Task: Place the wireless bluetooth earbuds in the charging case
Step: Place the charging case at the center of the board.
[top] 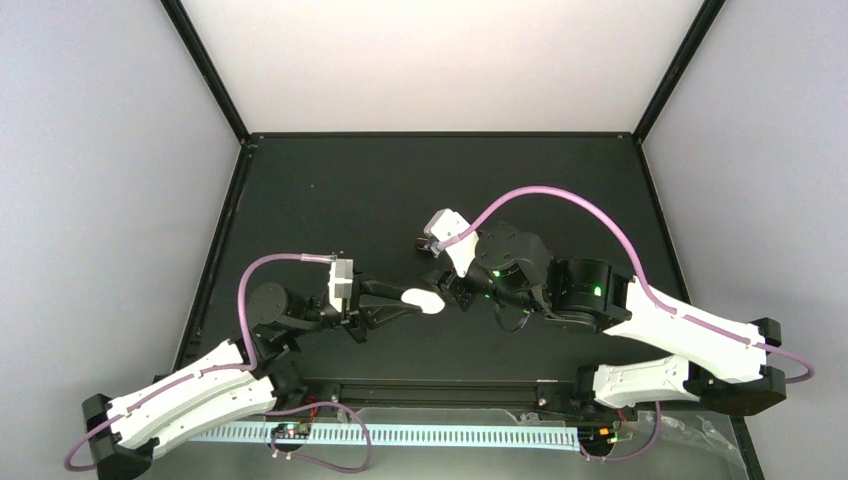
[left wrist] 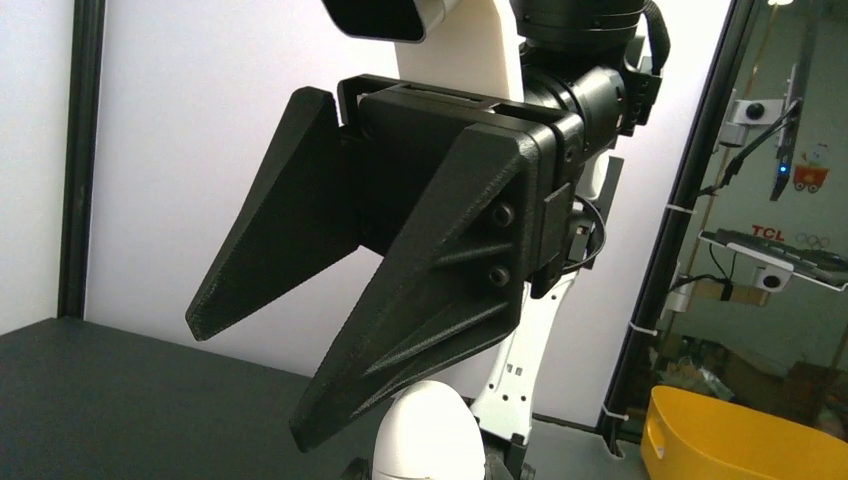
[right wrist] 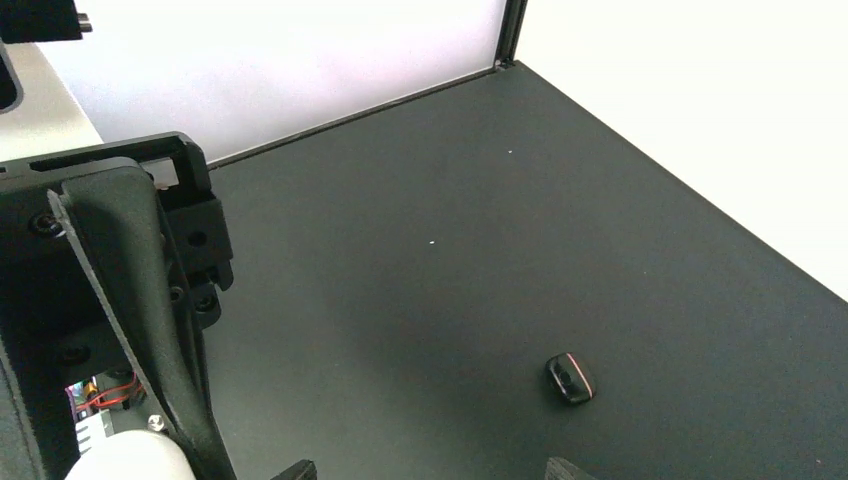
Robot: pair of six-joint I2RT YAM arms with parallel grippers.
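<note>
1. Enclosure: a black counter (top: 330,190) bounded by white walls (top: 430,60) and black corner posts.
2. Left arm (top: 190,395): reaches from the near left corner toward the middle of the counter. A purple cable (top: 245,290) loops above it.
3. Left gripper (top: 408,300): fingers pressed together on the case (top: 428,300), a white rounded shell that projects from the fingertips toward the right.
4. Case, left wrist view: only its rounded white end shows, at the bottom edge, directly below the nearer finger of the other gripper. Whether the lid is up or down cannot be told.
5. Right gripper (left wrist: 255,380): fingers spread, with nothing between them. The fingertips point down toward the case and stand just beside it. Whether they touch it cannot be told.
6. Right arm (top: 680,330): bends in from the near right corner. Green lights show on two of its joints.
7. Earbud (right wrist: 569,379): one black earbud lies on the bare counter, outside the case and close to the right gripper. It appears at the lower right of the right wrist view. A thin red line runs along its rim.
8. Outside the enclosure: a yellow bin (left wrist: 740,440) sits beyond the right post in the left wrist view.
</note>
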